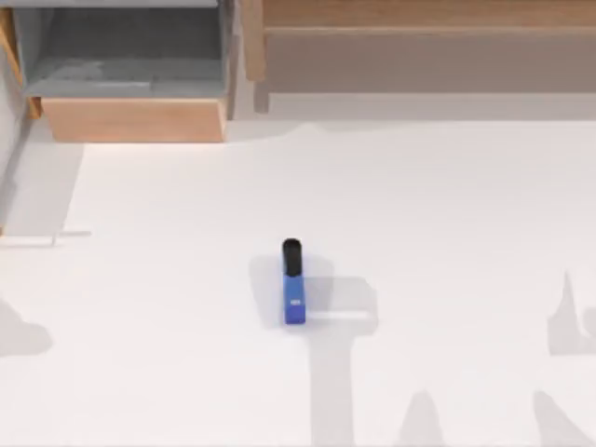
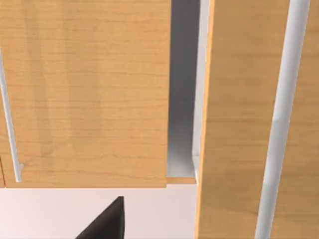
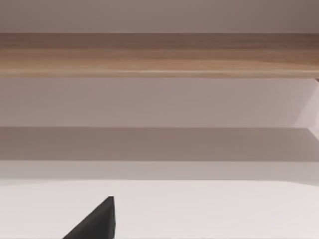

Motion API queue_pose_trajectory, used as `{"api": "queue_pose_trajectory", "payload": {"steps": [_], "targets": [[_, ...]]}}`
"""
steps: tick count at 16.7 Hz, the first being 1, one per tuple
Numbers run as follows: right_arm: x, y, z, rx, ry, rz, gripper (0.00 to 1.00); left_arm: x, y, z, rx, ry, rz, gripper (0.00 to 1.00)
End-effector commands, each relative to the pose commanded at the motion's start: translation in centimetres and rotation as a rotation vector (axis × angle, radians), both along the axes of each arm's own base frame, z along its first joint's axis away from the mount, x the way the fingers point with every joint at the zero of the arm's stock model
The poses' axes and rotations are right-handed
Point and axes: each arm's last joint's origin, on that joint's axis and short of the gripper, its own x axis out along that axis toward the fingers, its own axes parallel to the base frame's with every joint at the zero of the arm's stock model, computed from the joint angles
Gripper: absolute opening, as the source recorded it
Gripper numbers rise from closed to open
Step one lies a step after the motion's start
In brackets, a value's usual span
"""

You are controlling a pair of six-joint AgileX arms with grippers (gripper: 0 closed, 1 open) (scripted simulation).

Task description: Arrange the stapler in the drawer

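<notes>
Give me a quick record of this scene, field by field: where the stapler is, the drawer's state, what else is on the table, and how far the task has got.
stapler: small blue bar with a black end, lying on the white table near the middle, black end toward the back
drawer: back left corner, pulled open, grey floor visible behind its light wooden front
drawer contents: nothing seen inside
other furniture: long wood-and-grey shelf unit along the back right
stapler to drawer: apart, the drawer farther back and to the left
task status: stapler not yet picked up
</notes>
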Motion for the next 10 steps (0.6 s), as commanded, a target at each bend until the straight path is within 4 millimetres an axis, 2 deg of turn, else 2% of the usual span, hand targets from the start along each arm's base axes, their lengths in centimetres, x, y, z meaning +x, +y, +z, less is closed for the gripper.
{"api": "queue_pose_trajectory", "payload": {"steps": [4, 10], "targets": [[0.0, 0.0, 0.0, 0.0, 0.0, 0.0, 1.0, -0.1, 0.0, 0.0, 0.001, -0.001, -0.001, 1.0], [0.0, 0.0, 0.0, 0.0, 0.0, 0.0, 1.0, -1.9, 0.0, 0.0, 0.001, -0.001, -0.001, 1.0]]}}
